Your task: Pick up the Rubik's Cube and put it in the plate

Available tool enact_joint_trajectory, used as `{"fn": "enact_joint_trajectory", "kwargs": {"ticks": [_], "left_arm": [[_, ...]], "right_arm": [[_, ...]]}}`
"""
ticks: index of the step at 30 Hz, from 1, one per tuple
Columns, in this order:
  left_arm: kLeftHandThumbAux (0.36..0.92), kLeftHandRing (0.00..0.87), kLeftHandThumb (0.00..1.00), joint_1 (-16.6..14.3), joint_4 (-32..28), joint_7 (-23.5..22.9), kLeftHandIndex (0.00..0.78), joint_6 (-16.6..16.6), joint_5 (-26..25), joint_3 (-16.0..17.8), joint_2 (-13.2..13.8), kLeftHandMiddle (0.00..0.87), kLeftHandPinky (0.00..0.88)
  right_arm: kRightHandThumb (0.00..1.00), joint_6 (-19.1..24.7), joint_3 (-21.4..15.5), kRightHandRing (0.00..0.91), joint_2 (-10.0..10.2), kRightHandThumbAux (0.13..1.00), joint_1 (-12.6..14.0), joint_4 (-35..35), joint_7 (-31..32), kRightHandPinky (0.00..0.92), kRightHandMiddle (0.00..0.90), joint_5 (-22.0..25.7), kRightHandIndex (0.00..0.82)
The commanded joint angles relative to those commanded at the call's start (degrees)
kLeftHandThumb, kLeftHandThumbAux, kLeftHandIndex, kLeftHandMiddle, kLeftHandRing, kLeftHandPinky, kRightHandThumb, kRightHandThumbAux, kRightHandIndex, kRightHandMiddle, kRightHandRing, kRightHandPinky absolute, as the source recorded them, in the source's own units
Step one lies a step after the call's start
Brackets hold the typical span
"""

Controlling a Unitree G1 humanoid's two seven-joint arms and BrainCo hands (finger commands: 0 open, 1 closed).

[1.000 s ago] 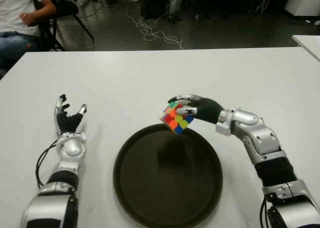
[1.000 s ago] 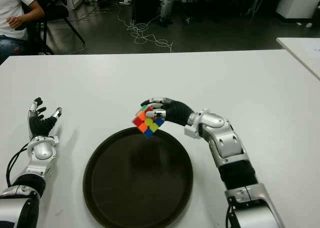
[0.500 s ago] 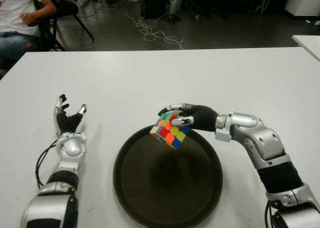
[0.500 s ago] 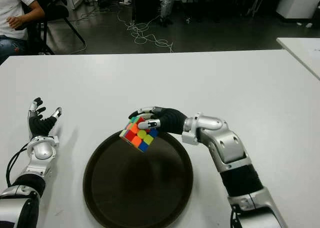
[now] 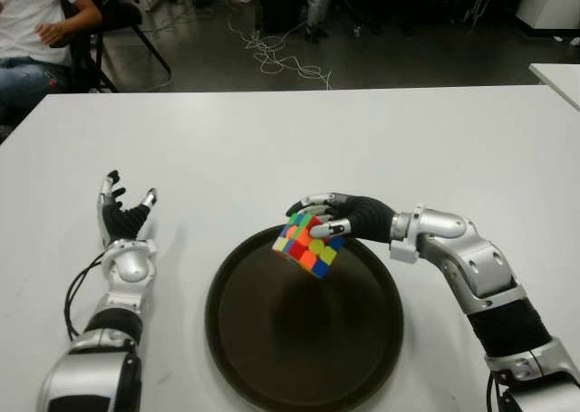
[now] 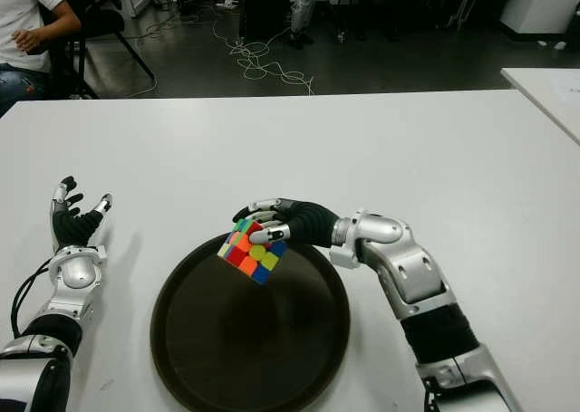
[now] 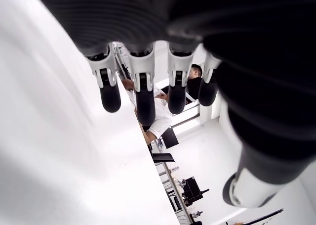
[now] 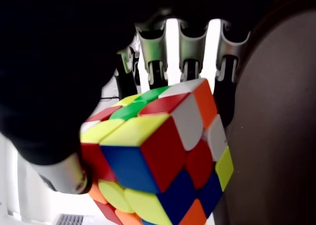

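Observation:
My right hand [image 5: 319,218] is shut on the Rubik's Cube [image 5: 306,244], a scrambled cube of bright colours, and holds it in the air over the far part of the dark round plate [image 5: 272,340]. The right wrist view shows the Rubik's Cube [image 8: 158,151] gripped between the thumb and the fingers [image 8: 190,42]. My left hand [image 5: 125,215] shows at the left of the plate with its fingers spread and nothing in it.
The plate sits on a white table [image 5: 272,140] near its front edge. A person [image 5: 36,32] sits on a chair beyond the far left corner. Cables [image 5: 276,54] lie on the floor behind the table. Another white table [image 5: 557,72] edges in at the right.
My right hand has carried the cube leftward and nearer, from beside the plate's far rim to over the plate. The left hand has not moved.

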Motion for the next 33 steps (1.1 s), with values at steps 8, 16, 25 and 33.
{"fn": "enact_joint_trajectory", "kwargs": {"ticks": [8,16,25,33], "left_arm": [[0.718,0.140,0.411,0.0,0.0,0.0,0.091,0.5,-0.1,0.1,-0.1,0.138,0.140],[0.719,0.154,0.394,0.0,-0.2,-0.1,0.092,0.5,0.0,0.0,-0.1,0.144,0.153],[0.723,0.133,0.374,0.1,-0.3,-0.1,0.082,0.2,-0.2,0.0,-0.2,0.132,0.118],[0.724,0.155,0.392,0.1,-0.4,0.5,0.091,-0.1,0.0,0.0,-0.3,0.146,0.159]], "right_arm": [[0.682,-4.3,1.6,0.807,-0.9,0.731,-0.2,1.0,-0.1,0.793,0.784,-2.6,0.436],[0.681,-12.0,2.6,0.821,-0.7,0.732,1.0,1.3,-5.1,0.811,0.791,-8.7,0.437],[0.681,-27.7,4.9,0.822,-0.2,0.732,3.5,3.4,-18.8,0.802,0.793,-22.3,0.436],[0.676,-37.1,5.0,0.579,0.4,0.736,3.7,7.5,-24.3,0.514,0.573,-26.5,0.426]]}}
